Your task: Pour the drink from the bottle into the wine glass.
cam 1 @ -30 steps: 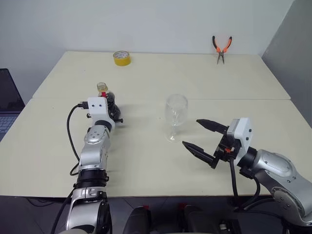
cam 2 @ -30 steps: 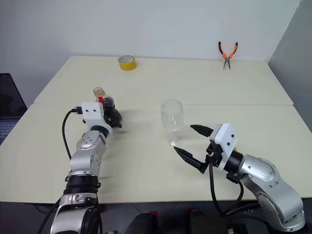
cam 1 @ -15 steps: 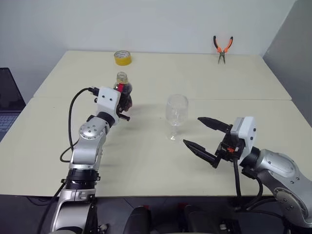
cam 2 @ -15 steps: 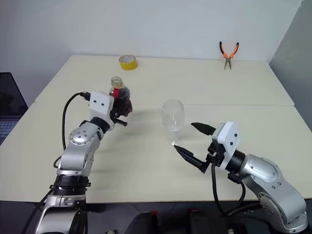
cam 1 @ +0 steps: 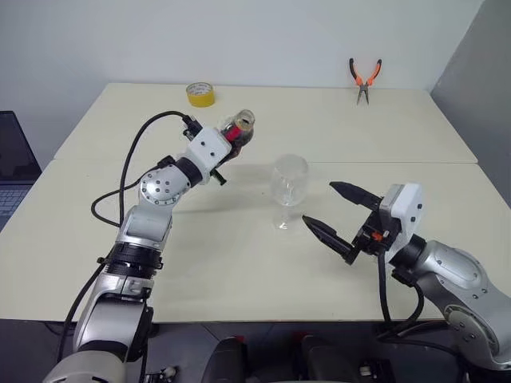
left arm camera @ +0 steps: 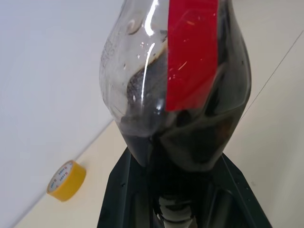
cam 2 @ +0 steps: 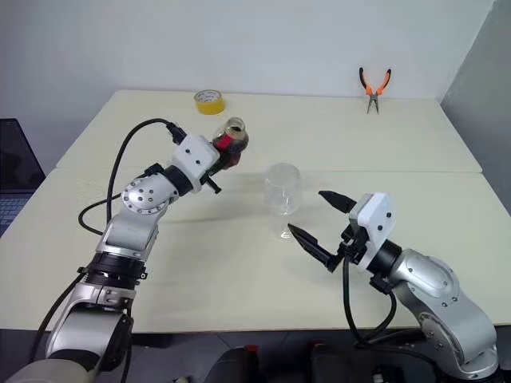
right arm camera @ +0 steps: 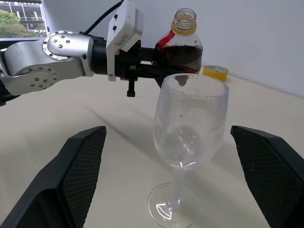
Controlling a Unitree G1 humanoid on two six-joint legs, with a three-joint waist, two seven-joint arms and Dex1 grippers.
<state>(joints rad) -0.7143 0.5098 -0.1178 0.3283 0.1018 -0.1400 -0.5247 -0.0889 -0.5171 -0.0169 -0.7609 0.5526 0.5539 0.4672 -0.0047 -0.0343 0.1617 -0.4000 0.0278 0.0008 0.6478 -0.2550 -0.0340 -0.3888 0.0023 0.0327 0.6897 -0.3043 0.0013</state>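
Above the cream table point(cam 1: 239, 263), the left gripper point(cam 1: 233, 144) clamps 1 squat clear plastic bottle point(cam 1: 239, 130) of dark drink point(right arm camera: 183, 56), tilted beside 1 clear stemmed wine glass point(cam 1: 288, 190); the right gripper point(cam 1: 339, 217) hovers wide open nearby.

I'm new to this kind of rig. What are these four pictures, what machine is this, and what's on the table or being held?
It is a two-armed robot. Two pictures look down from its head; the other two come from cameras on its wrists. The left gripper, jaws shut, holds a small bottle of dark drink off the table, tilted toward an empty wine glass standing on it. The right gripper waits beside the glass, jaws wide open and holding nothing. At the table's far edge lie yellow tape and orange pliers.
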